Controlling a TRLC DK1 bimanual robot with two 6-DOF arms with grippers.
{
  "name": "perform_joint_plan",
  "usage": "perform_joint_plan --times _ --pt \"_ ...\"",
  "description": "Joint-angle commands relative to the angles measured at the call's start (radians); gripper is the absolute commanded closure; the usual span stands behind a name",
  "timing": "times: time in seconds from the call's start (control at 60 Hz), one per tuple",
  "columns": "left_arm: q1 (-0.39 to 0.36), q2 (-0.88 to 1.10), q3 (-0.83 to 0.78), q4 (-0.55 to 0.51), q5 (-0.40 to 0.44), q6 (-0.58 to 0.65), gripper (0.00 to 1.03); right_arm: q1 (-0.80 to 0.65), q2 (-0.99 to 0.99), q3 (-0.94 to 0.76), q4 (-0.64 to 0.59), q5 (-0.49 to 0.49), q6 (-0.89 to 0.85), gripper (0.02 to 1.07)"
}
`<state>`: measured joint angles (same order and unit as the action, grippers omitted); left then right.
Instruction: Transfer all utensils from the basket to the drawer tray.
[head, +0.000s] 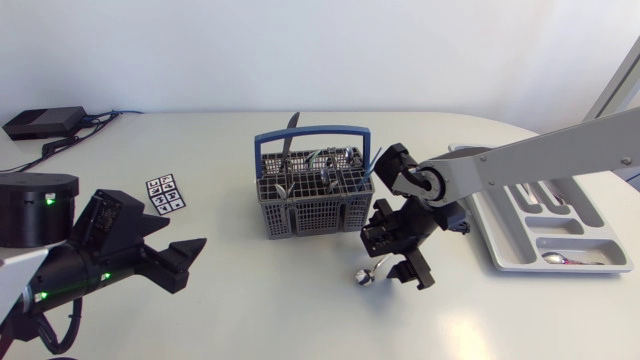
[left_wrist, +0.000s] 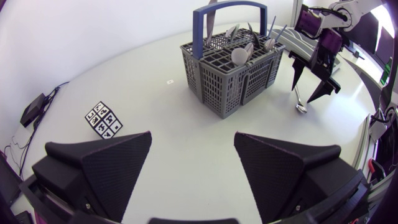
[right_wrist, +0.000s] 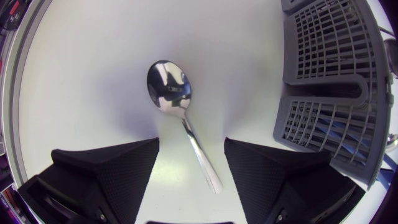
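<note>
Just off the basket's (head: 310, 215) corner nearest the drawer tray (head: 500, 240), a spoon (right_wrist: 166, 87) lies flat on the table (head: 260, 290). Right gripper (head: 402, 272) hangs over it, fingers wide apart, handle between them and untouched. Other utensils (head: 320, 160) stand in the basket. Left gripper (left_wrist: 193, 137) sits well apart from the basket, spread wide, holding nothing.

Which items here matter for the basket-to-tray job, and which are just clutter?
Job:
basket
utensils standing in it
loose spoon on the table
drawer tray
tray spoon

Lying about:
marker card
black box
</note>
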<state>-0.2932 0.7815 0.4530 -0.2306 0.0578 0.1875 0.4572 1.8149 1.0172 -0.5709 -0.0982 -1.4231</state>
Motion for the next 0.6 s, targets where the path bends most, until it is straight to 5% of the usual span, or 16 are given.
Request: perform_joint_plan --times 0.0,0.167,0.3,0.583 --pt "0.000 0.016 0.004 0.010 -0.004 0.004 0.10 0.018 0.035 0.020 -0.001 0.012 -0.054 0.51" --pt "0.000 0.024 0.003 0.013 -0.004 0.003 0.10 0.047 0.069 0.043 -0.052 0.048 -0.074 0.64" --pt "0.000 0.027 0.003 0.014 -0.004 0.003 0.10 0.054 0.093 0.066 -0.113 0.069 -0.100 0.88" --pt "0.000 0.032 0.001 0.017 -0.004 0.001 0.10 0.058 0.139 0.110 -0.215 0.106 -0.094 0.95"
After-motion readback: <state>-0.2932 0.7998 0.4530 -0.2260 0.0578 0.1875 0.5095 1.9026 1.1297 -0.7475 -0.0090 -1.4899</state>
